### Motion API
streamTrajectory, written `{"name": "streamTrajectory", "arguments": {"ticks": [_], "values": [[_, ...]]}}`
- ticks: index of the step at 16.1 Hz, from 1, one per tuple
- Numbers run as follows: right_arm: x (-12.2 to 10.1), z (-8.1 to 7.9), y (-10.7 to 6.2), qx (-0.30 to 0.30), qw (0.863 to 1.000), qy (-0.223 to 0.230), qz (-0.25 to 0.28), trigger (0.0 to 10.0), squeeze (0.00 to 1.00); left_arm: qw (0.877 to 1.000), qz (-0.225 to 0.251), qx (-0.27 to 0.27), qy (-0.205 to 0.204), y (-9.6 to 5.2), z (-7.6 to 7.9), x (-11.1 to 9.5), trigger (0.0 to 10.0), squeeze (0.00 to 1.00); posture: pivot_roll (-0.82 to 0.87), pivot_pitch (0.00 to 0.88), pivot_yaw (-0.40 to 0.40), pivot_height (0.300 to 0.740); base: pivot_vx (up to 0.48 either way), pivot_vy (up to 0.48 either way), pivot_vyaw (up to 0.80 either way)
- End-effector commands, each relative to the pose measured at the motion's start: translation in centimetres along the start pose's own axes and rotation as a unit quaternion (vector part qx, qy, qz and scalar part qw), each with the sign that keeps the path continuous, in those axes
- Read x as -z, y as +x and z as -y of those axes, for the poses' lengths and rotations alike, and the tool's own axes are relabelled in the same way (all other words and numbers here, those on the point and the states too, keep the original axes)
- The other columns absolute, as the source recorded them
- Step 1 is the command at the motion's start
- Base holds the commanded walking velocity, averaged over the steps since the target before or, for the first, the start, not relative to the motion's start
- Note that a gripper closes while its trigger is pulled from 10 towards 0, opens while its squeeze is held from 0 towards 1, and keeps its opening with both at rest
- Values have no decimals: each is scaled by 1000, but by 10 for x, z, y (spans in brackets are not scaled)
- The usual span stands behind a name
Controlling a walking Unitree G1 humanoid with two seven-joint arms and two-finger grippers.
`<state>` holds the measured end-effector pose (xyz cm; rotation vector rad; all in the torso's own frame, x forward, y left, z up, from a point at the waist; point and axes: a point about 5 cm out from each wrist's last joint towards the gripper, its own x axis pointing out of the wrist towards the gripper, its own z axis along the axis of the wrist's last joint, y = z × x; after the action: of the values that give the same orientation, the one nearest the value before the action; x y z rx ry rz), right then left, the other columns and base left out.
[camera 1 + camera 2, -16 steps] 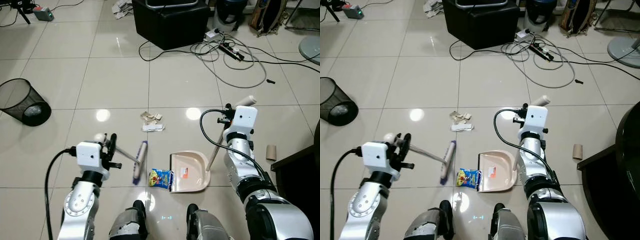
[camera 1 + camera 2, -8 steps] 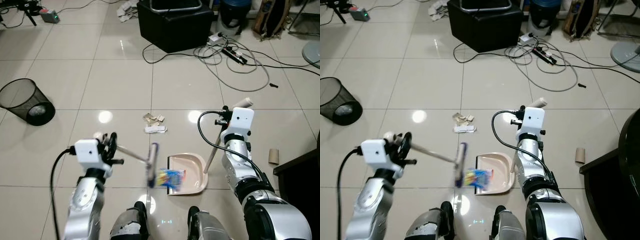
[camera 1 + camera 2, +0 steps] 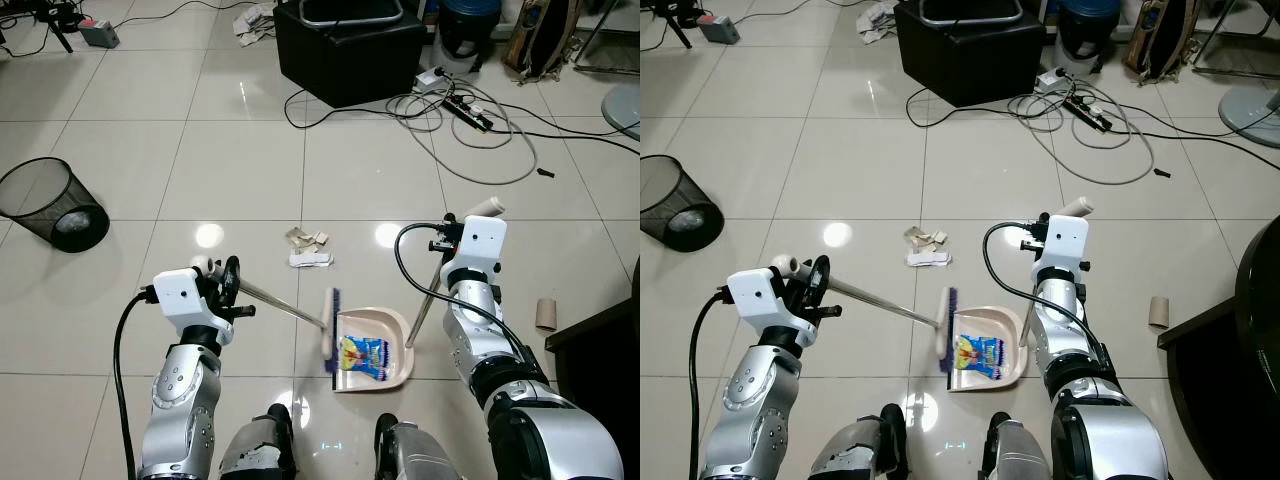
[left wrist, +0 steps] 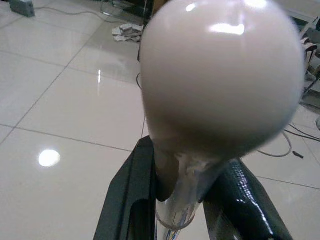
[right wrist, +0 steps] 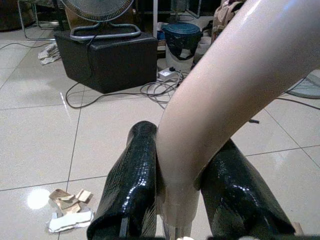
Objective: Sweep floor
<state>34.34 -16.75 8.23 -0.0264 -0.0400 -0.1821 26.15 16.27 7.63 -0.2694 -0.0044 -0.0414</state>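
Sweep floor, mid-task. The left gripper (image 3: 222, 290) is clamped on the upper end of the broom (image 3: 290, 312), just below the rounded cream knob; in the left wrist view both black fingers (image 4: 131, 200) press against the shaft from either side. The shaft slants down toward the middle, so the purple brush head (image 3: 327, 331) stands on edge against the open mouth of the dustpan (image 3: 392, 322). Holding high on the handle gives a long reach and keeps the arm clear of the pan. The right gripper (image 3: 448, 232) is closed around the dustpan's upright handle (image 3: 427, 297), near its cream grip; the right wrist view shows the fingers (image 5: 129, 190) squeezing that grip. Judgement: the handle is held so as to press the pan's lip flat on the tiles and steady it against the broom's push. A blue and yellow wrapper (image 3: 364, 354) lies inside the pan, so that piece counts as collected. A small heap of paper scraps (image 3: 308, 248) sits on the white tiled floor (image 3: 150, 170) ahead of the pan, apart from both tools, not yet swept. A black mesh wastebasket (image 3: 45, 204) stands upright far to the left. A cardboard tube (image 3: 544, 312) lies near a dark piece of furniture on the right. Cables (image 3: 470, 130) and a black box (image 3: 345, 45) are further off. Likely next step: draw the scraps toward the pan; the light paper may scatter.
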Motion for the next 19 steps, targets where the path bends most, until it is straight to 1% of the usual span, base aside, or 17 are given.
{"name": "streamTrajectory", "arguments": {"ticks": [1,5,8,9,11,13,16,19], "values": [[14,-2,-7,-11,999,-11,-36,10000,0,1000,-11,5,-13,-2,0,3,10000,0,41,190,43,740,0,0,0],[15,0,-7,-5,999,-8,-40,10000,0,999,-13,20,-29,1,4,-2,10000,0,45,187,51,740,0,0,0],[16,3,-8,1,999,-6,-42,10000,0,998,-2,26,-57,5,5,-11,10000,0,48,186,55,740,0,0,0],[17,4,-8,3,999,-6,-43,10000,0,995,7,29,-97,7,6,-17,10000,0,51,183,56,740,0,0,0],[17,5,-8,5,999,-6,-44,10000,0,993,11,32,-110,8,6,-20,10000,0,52,180,57,740,0,0,0],[17,6,-8,6,999,-6,-45,10000,0,993,17,36,-111,9,6,-23,10000,0,51,177,57,740,0,0,0],[17,7,-7,8,999,-6,-44,10000,0,993,40,61,-93,8,4,-35,10000,0,51,170,55,740,0,0,0],[17,8,-7,8,999,-6,-45,10000,0,992,57,88,-75,6,-5,-49,10000,0,56,164,52,740,0,0,0]]}}
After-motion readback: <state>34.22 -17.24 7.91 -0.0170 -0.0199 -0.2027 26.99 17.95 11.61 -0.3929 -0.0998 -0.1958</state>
